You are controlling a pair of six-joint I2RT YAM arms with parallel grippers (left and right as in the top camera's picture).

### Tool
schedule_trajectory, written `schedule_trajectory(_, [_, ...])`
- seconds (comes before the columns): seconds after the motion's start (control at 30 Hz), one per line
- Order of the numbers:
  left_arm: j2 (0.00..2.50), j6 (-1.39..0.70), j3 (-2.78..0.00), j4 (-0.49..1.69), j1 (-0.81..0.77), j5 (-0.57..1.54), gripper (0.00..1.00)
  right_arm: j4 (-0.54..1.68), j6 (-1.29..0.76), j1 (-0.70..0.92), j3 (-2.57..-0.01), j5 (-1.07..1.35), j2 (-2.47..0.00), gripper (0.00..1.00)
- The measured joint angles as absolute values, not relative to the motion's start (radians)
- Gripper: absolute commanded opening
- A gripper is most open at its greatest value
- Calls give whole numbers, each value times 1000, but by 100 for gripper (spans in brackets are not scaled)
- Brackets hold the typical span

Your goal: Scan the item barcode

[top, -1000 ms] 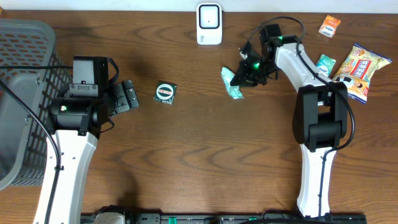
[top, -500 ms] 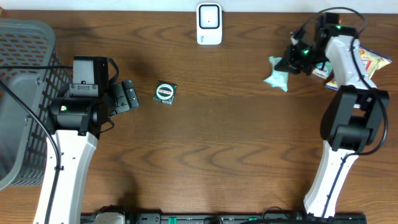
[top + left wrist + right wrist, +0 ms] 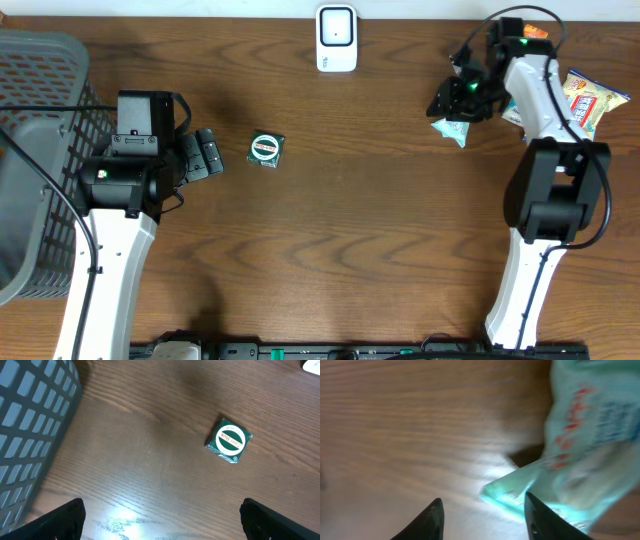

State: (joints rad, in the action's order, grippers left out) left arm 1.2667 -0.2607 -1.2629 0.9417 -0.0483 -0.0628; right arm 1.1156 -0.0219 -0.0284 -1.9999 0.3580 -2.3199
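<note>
While the left pincer gapes empty near a green round-labelled box, the mint-green snack packet lies on the desk far right, one corner between the parted tips of the right pincer. Light, soft, crinkly film, likely slippery; best pinched at a sealed edge.

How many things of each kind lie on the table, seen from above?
Packets: 4, namely mint-green packet, pale teal packet, yellow bag, orange packet
Green box: 1
Scanner: 1
Basket: 1
Total: 7 seen; the right arm may hide more.
</note>
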Motion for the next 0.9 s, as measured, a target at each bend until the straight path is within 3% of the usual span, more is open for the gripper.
schedule_trajectory(0.43, [1267,-261,-1263,941,-49,-63,98,979,-135,239,-2000,-327,-2320,53])
schedule_trajectory(0.53, [1267,-261,-1263,942,-48,-63,98,979,-173,291,-1996,-469,-2320,59])
schedule_trajectory(0.77, [1267,-261,-1263,942,-49,-63,98,925,-257,297,-1876,-678,-2319,69])
schedule_trajectory(0.9, [1267,-261,-1263,942,-48,-63,97,843,-263,260,-1788,-688,-2319,70])
